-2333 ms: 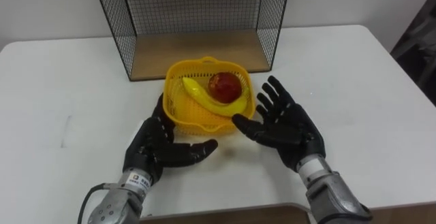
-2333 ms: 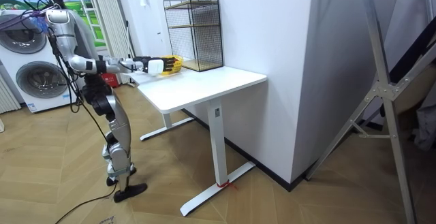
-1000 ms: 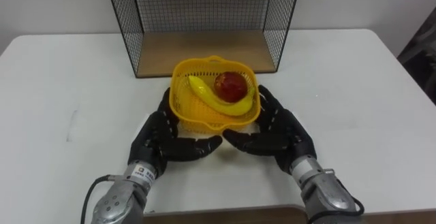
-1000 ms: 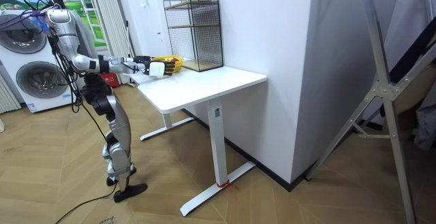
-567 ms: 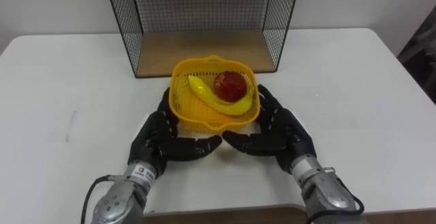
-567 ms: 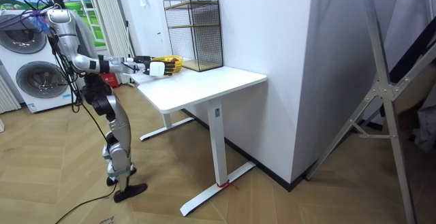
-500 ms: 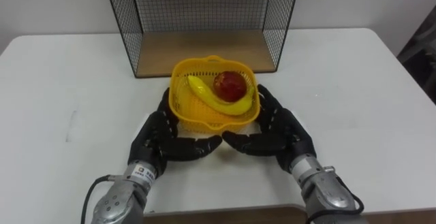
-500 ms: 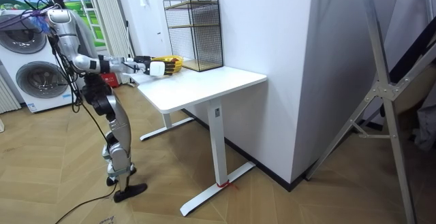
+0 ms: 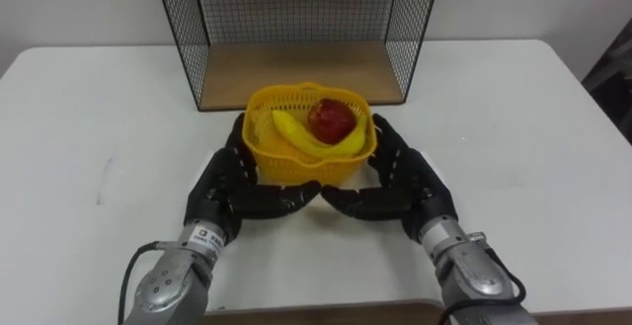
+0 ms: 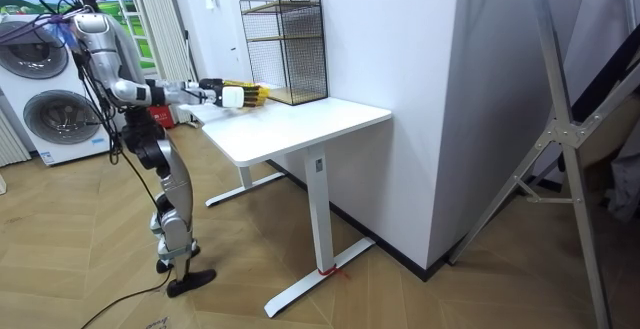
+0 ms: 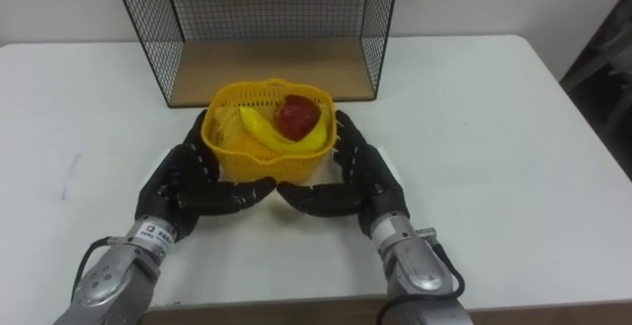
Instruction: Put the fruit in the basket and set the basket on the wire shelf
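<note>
Step in hand: carrying the loaded basket to the shelf.

- Basket (image 9: 307, 163), yellow, sits between both hands just in front of the shelf (image 9: 296, 14). Cannot tell whether its base touches the worktop (image 9: 513, 118) or hangs just clear.
- Fruit is in: banana (image 9: 296, 137) lies across the middle, apple (image 9: 331, 120) behind it toward the right rim. They touch.
- Left hand (image 9: 229, 189) is against the left wall and right hand (image 9: 403, 185) against the right wall. The fingers are extended and spread, pressed flat to the mesh and not hooked over the rim. The thumbs come together low at the basket's front.
- Room view: robot stands at the worktop's end on the room view's left, both arms reaching forward.

Remaining, by my reading: advance the basket onto the shelf's wooden board (image 9: 296, 73), then release.

Risks:
1. The hold is side pressure only. If either palm eases off, the basket slides down or twists.
2. Uneven lift tips the basket. The apple sits high and would roll out first.
3. Hands plus basket look nearly as wide as the shelf opening, so knuckles may catch a side panel.
4. The base may snag the board's front edge if carried too low and shove the shelf back.

Count: 1 basket, 1 banana, 1 apple, 1 shelf, 1 worktop, 2 hands.
</note>
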Motion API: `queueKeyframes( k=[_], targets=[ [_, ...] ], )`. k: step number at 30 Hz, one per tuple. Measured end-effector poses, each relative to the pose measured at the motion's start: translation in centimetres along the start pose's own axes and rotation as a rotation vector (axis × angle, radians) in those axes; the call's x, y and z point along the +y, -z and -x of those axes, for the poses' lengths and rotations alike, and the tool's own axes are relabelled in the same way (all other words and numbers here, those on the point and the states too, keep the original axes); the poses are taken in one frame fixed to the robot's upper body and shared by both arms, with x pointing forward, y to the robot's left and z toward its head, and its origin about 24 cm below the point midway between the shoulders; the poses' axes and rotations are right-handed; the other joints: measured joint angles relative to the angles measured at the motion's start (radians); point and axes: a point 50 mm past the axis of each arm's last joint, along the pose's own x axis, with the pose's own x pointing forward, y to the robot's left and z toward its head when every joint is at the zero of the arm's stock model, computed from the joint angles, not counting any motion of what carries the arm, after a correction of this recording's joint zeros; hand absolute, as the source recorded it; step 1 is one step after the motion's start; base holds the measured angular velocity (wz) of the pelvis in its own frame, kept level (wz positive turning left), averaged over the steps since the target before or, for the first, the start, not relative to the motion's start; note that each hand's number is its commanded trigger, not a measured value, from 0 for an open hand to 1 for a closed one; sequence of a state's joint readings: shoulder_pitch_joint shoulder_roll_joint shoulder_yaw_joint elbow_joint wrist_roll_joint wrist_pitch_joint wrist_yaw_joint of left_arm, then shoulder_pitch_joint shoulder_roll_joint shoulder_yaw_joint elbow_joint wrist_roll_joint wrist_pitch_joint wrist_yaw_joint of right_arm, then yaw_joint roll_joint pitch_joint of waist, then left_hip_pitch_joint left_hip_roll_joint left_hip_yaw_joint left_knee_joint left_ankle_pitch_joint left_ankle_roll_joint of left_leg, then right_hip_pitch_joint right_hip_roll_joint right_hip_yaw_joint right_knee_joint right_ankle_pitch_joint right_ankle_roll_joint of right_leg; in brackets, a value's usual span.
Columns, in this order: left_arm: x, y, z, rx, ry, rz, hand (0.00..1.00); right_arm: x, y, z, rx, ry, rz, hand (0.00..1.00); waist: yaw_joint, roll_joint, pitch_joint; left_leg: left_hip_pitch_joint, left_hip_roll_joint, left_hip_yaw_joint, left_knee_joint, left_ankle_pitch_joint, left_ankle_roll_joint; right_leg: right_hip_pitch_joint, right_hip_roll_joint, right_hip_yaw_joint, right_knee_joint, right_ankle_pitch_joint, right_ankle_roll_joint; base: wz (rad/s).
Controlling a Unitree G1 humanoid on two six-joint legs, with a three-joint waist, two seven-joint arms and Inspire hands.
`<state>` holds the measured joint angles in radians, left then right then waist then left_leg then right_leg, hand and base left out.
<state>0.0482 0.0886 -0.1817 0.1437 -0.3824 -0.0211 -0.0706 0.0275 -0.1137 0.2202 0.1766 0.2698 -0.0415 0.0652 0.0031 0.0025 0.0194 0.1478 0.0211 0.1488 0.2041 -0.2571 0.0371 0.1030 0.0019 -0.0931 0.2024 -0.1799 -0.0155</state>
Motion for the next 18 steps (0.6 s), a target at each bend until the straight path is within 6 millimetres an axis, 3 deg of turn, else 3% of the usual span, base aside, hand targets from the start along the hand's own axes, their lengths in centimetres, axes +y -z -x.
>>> queueKeyframes(
  k=[11, 18],
  targets=[
    [-0.1, -0.5, -0.2, -0.018, 0.003, -0.005, 0.00, 0.2, -2.0, -0.6, -0.079, -0.001, 0.011, 0.00, 0.001, -0.009, -0.0055, 0.003, 0.000, -0.009, 0.002, 0.000, 0.000, 0.010, -0.001, -0.012, -0.001, 0.000, 0.000, 0.02],
    [-0.6, -2.1, -0.5, -0.087, 0.011, -0.010, 0.00, 0.3, -2.8, -0.6, -0.110, 0.005, 0.012, 0.00, 0.001, -0.008, -0.0059, 0.005, 0.000, -0.015, 0.009, 0.000, 0.000, 0.018, -0.002, -0.019, -0.001, 0.000, 0.000, 0.02]
  ],
)
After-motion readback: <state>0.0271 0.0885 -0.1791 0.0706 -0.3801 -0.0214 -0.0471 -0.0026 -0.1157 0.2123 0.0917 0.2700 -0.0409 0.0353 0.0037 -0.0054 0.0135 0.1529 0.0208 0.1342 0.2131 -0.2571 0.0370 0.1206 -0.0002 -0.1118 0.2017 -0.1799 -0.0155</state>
